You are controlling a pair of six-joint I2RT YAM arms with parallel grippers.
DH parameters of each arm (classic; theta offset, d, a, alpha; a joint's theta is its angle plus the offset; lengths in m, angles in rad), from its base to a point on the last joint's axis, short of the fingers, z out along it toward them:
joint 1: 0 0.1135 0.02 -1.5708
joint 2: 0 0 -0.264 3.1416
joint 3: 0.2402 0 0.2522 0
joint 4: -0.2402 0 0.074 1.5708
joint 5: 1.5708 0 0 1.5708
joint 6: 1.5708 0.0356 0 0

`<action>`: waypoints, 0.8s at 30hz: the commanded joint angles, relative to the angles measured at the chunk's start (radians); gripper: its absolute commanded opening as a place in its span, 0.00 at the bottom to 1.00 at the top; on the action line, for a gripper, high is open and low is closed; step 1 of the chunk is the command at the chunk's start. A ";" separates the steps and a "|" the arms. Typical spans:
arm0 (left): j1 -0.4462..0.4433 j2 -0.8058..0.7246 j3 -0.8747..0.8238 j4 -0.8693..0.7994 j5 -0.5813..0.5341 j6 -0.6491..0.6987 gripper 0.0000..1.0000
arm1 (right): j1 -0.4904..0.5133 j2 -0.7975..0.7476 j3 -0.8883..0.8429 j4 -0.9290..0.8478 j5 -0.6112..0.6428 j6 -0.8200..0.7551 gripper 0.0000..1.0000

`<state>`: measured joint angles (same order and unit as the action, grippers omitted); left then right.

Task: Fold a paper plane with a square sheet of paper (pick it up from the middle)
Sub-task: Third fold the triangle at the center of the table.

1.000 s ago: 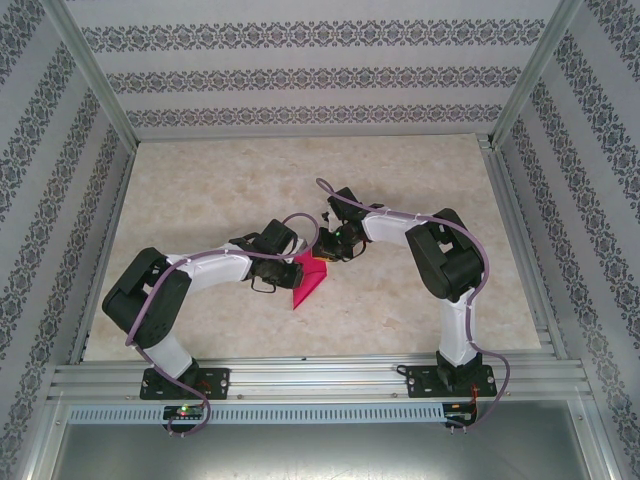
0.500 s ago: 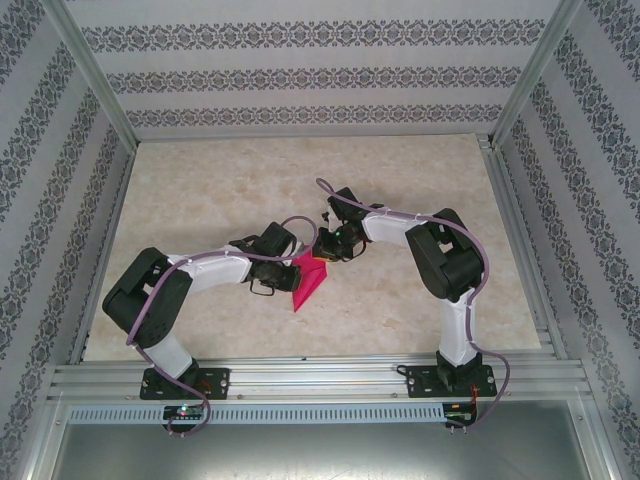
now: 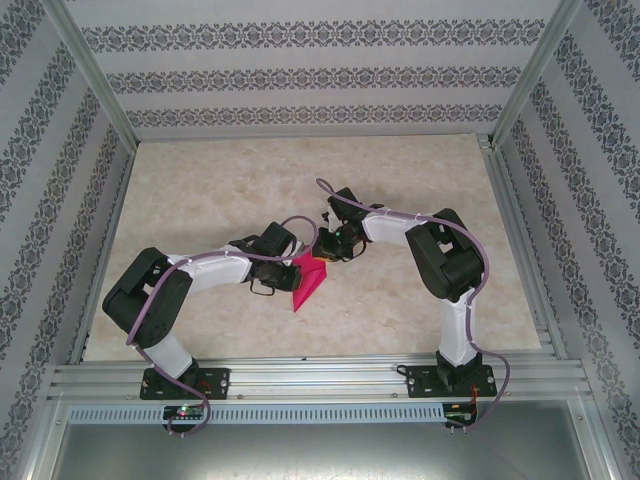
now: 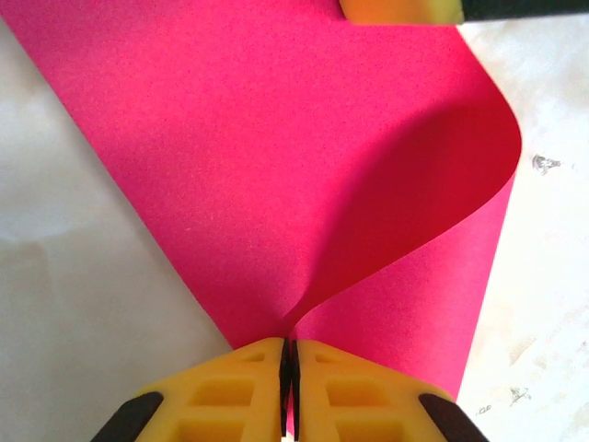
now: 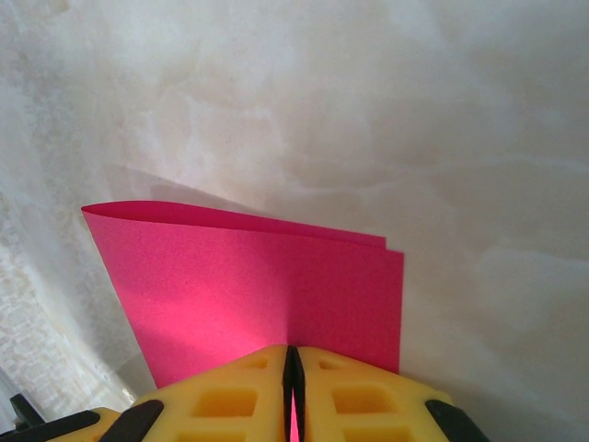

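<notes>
1. Top view. Your left arm (image 3: 195, 272) lies low and reaches to the right. Your right arm (image 3: 445, 255) rises from its base, bends at the elbow and reaches to the left. The two wrists meet near the middle of the table (image 3: 200, 190). You see the paper sheet (image 3: 308, 282) as a small magenta wedge between and just below the wrists. Its upper part is covered by them, so you cannot read its layers here. Both sets of jaws sit under the wrist bodies and are too small to judge from above.

2. Left wrist view. The left jaws are clenched on the near edge of the paper sheet (image 4: 276, 166), their yellow fingers (image 4: 230, 401) pressed together with only a thin dark seam between them. The sheet curls over on the right in a soft, uncreased bend, and the upper layer shades the lower one. Its top runs out of frame. A yellow fingertip (image 4: 400, 9) of the other arm sits at the sheet's far edge, cut off by the frame. Pale table (image 4: 74, 304) shows on both sides.

3. Right wrist view. The right jaws are clamped on the paper sheet (image 5: 258, 285) at its near edge, fingers (image 5: 230, 401) tight together. At the far edge you can see two layers, slightly offset, and the left corner is a rounded bend. The strip between the fingers is hidden. You cannot tell whether the far edge touches the table (image 5: 386, 110).
</notes>
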<state>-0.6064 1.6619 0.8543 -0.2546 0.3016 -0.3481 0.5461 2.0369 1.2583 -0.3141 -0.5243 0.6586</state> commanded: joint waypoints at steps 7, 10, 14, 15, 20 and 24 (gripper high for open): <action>0.010 -0.029 -0.006 0.019 0.012 -0.008 0.13 | 0.014 0.051 -0.043 -0.042 0.055 0.015 0.12; 0.011 -0.011 -0.007 0.018 0.009 -0.003 0.13 | 0.014 0.051 -0.043 -0.043 0.054 0.015 0.12; 0.011 0.002 -0.006 0.026 0.006 -0.006 0.13 | 0.014 0.052 -0.045 -0.042 0.052 0.015 0.12; 0.011 0.004 -0.009 0.029 0.006 -0.006 0.13 | 0.015 0.052 -0.045 -0.043 0.052 0.017 0.12; 0.011 0.032 0.006 0.028 0.003 0.000 0.13 | 0.015 0.055 -0.047 -0.040 0.050 0.018 0.12; 0.011 0.036 0.002 0.039 0.007 -0.005 0.13 | 0.015 0.054 -0.050 -0.036 0.050 0.021 0.12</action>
<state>-0.6064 1.6768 0.8547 -0.2386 0.3096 -0.3477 0.5461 2.0365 1.2518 -0.3019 -0.5278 0.6662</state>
